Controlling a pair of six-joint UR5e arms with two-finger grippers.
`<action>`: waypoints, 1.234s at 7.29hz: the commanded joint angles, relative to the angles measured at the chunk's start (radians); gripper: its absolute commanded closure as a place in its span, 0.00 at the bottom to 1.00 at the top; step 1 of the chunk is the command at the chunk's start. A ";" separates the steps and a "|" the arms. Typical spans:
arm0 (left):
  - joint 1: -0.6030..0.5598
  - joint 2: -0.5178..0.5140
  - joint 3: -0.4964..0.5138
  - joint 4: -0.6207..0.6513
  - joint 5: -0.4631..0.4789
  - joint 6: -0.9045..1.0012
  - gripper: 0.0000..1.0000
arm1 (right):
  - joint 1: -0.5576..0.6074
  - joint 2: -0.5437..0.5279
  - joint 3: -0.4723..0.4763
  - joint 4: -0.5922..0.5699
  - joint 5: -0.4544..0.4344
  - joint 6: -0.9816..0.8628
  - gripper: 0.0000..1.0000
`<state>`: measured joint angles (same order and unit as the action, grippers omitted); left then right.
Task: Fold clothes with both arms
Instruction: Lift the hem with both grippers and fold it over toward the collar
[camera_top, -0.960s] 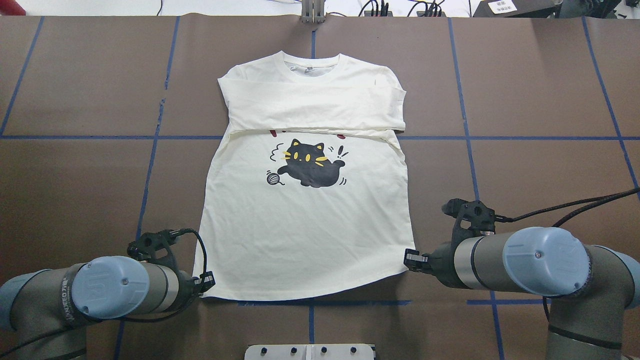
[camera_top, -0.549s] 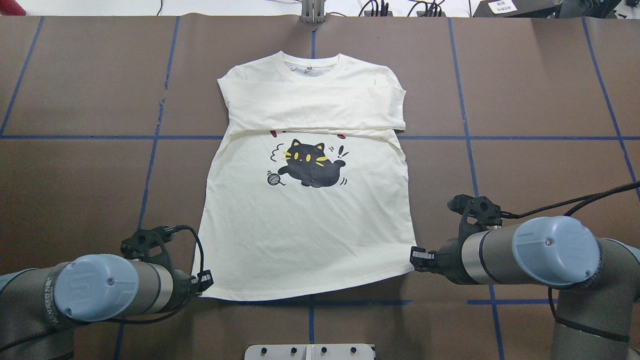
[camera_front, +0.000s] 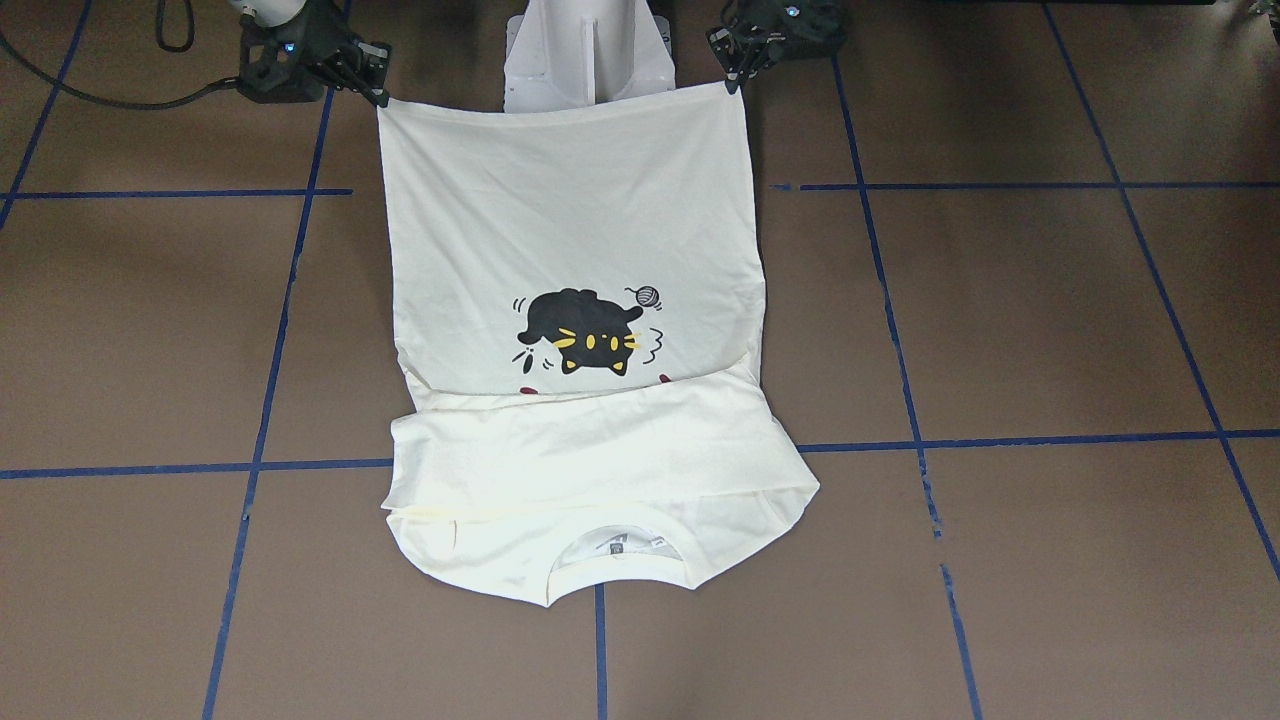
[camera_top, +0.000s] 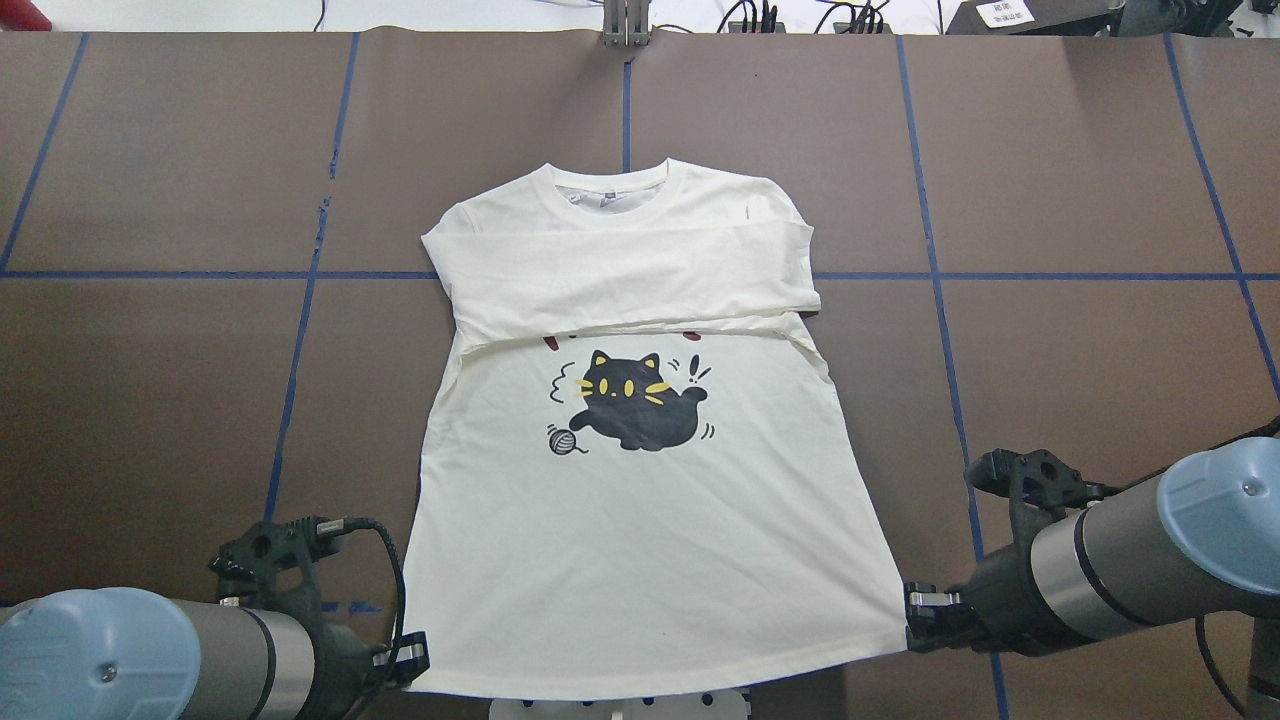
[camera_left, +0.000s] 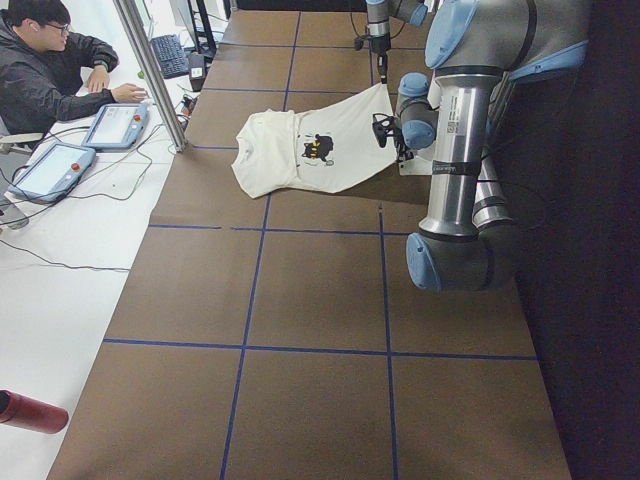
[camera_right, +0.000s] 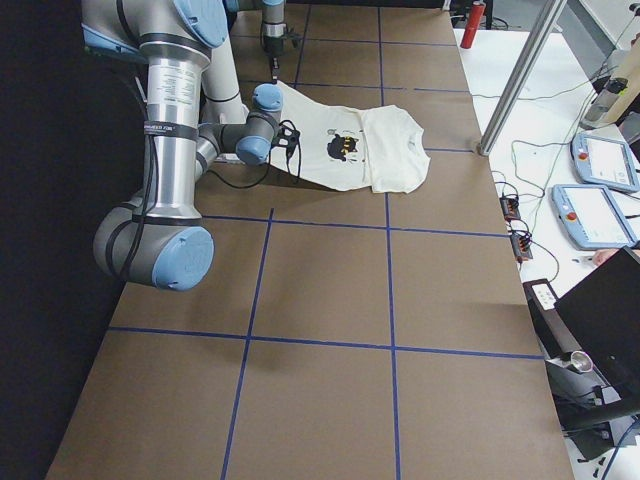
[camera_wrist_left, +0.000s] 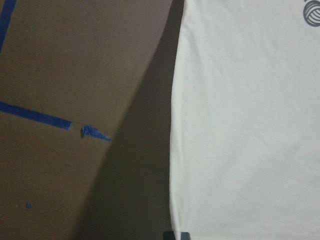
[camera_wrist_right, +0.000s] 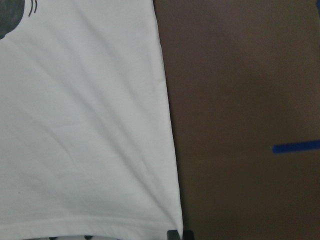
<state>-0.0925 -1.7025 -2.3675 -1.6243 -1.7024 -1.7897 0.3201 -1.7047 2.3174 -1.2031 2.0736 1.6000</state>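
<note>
Left end effector (camera_top: 412, 655) and right end effector (camera_top: 915, 612) each pinch a hem corner of the T-shirt (camera_top: 640, 540); its length runs straight away across the counter (camera_top: 150, 400), collar farthest, both equally near.

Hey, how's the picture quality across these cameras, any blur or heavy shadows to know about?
Left wrist view: soft focus, a broad dark shadow on the table along the T-shirt edge. Right wrist view: also soft, a narrower shadow beside the cloth. Overhead view: sharp, evenly lit, cat print crisp. Front-facing view: faint diffuse shadows on the table, no glare.
</note>
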 joint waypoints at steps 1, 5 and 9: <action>0.036 0.004 -0.022 0.009 0.000 0.000 1.00 | -0.021 -0.015 0.026 0.007 0.026 0.000 1.00; -0.154 -0.006 -0.021 0.011 -0.045 0.106 1.00 | 0.299 0.087 -0.103 0.137 0.149 -0.120 1.00; -0.459 -0.138 0.116 0.011 -0.166 0.220 1.00 | 0.512 0.365 -0.379 0.137 0.148 -0.207 1.00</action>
<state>-0.4739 -1.7740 -2.3307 -1.6141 -1.8570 -1.5867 0.7664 -1.4269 2.0315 -1.0649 2.2229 1.4420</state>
